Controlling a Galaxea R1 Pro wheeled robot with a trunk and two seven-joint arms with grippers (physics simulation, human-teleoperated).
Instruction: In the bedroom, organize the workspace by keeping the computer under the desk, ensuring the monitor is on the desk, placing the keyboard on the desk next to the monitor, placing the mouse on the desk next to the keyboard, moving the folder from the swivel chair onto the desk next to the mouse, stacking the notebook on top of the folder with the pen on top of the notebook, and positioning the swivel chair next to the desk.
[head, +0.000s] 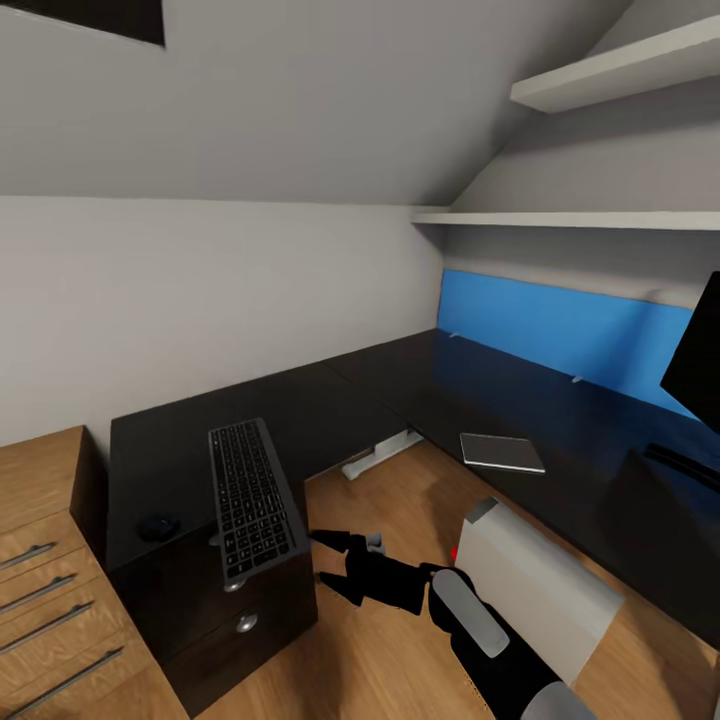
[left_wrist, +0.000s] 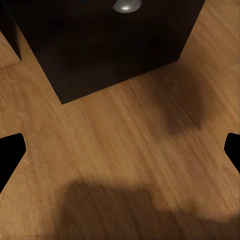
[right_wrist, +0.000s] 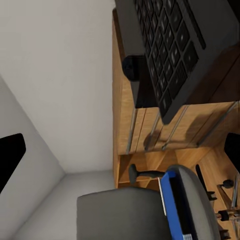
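My right pincer (head: 330, 560) hangs with its fingers spread and nothing between them, low beside the black drawer unit (head: 225, 610). Above and just left of it the keyboard (head: 250, 497) lies on the counter (head: 380, 400), one end jutting over the edge, the small black mouse (head: 157, 526) further left. From the right wrist I see the folder (right_wrist: 176, 207) on the swivel chair (right_wrist: 130, 212); my left pincer (left_wrist: 120, 150) is open over bare wooden floor (left_wrist: 125, 150).

One black arm reaches forward, its end effector (head: 345, 562) spread open — probably the right one.
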